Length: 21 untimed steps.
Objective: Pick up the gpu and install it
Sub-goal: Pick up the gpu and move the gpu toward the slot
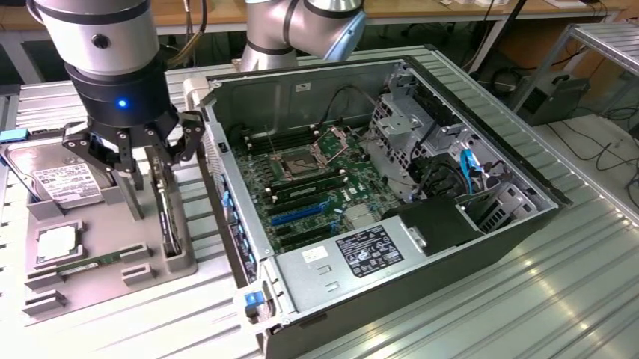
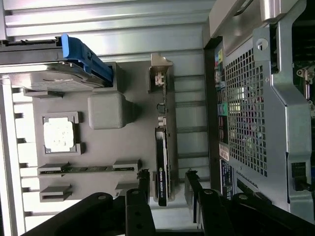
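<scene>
I count one gray tray (image 1: 112, 238) at nine o'clock in the exterior view. It carries four parts, one of each kind: one gpu (image 1: 172, 221) (image 2: 161, 169), one hard drive (image 1: 62, 183), one processor chip (image 1: 58, 243) (image 2: 59, 135), one memory stick (image 1: 92, 263) (image 2: 88, 169). One open computer case (image 1: 399, 299) sits at four o'clock. One claw (image 1: 148, 203) (image 2: 167, 186) is mine (two fingers (image 2: 143, 189) on it).

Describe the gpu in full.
The gpu is a slim dark card with a black face and a silvery metal bracket at one end. It stands on edge in the grey holder tray beside the open computer case. The open black gripper is still above it without touching.
</scene>
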Tool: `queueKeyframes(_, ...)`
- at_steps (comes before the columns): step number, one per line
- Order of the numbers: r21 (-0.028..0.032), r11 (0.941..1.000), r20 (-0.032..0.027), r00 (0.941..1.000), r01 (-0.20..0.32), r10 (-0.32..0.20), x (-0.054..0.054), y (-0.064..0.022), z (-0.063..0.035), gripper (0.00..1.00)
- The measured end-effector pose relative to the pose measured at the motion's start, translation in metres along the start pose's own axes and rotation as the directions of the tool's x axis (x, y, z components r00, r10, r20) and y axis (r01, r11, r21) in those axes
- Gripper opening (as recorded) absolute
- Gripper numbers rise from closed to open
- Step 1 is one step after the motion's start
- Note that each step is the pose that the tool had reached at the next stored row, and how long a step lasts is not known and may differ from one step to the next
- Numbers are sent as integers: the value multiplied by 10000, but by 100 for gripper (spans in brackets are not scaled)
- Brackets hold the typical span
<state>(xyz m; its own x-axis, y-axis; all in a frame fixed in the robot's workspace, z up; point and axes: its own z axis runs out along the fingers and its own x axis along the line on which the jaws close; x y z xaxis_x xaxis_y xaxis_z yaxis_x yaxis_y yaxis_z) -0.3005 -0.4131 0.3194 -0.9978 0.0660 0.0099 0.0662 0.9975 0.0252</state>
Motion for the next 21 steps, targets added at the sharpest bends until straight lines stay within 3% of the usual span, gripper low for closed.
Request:
queueKeyframes(12,-3,10000,61,10000,24,-24,38,-9,225,42)
queueKeyframes(18,-13,10000,223,9997,64,-63,54,-10,294,42)
queueKeyframes(21,-15,10000,261,9996,73,-72,59,-12,338,42)
